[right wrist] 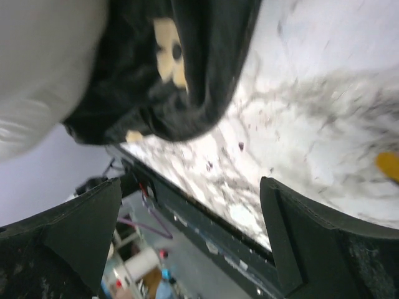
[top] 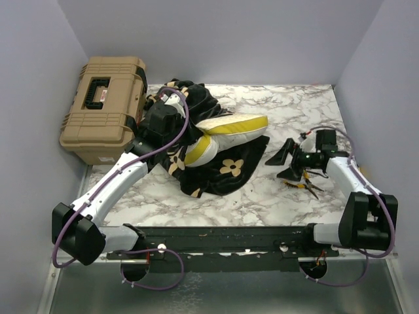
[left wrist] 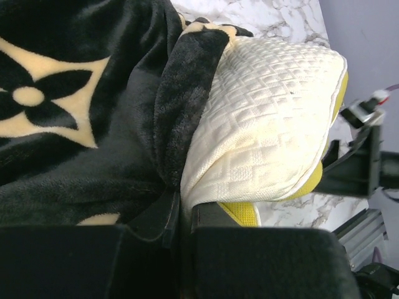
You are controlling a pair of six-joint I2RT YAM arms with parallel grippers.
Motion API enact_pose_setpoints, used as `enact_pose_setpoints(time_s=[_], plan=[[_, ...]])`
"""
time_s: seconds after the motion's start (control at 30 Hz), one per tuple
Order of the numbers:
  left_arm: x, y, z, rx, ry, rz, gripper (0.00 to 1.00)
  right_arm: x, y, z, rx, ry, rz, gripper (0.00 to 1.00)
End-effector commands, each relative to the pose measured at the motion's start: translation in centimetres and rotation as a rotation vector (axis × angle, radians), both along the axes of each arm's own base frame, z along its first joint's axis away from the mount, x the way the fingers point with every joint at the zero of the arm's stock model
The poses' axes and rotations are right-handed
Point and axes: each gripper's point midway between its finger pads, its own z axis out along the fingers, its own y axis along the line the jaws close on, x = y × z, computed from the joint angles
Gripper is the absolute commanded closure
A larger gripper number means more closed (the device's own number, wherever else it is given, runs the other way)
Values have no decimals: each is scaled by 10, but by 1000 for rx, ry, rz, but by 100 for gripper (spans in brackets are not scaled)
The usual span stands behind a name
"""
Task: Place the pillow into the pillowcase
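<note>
Black pillowcase point(top: 226, 171) partly over pillow point(top: 234, 124) (cream)

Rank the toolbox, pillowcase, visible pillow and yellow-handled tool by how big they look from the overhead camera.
1. pillowcase and toolbox: too alike to rank
2. pillow, visible part
3. yellow-handled tool

Pale lilac-grey walls point(top: 229, 39) enclose a white, grey-veined marble-patterned tabletop point(top: 275, 199); a tan hard plastic toolbox point(top: 105, 111) stands at its far left corner.
</note>
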Motion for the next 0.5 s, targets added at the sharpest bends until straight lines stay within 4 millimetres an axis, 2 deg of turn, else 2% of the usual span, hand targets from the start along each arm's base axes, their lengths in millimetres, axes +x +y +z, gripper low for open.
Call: enact_pose_setpoints(time_s=[0.0,0.1,0.27,0.47], plan=[[13,-3,23,-79,-74,65,100,-14,33,-26,28,40,48,5],[11,-5,24,-92,-74,63,100,-19,60,-48,37,90,46,6],[7,-8,30,-117,-74,52,100,1,86,-78,17,111,-19,9],[1,-10,52,-178,-95,53,100,33,93,-114,-79,159,-147,11]])
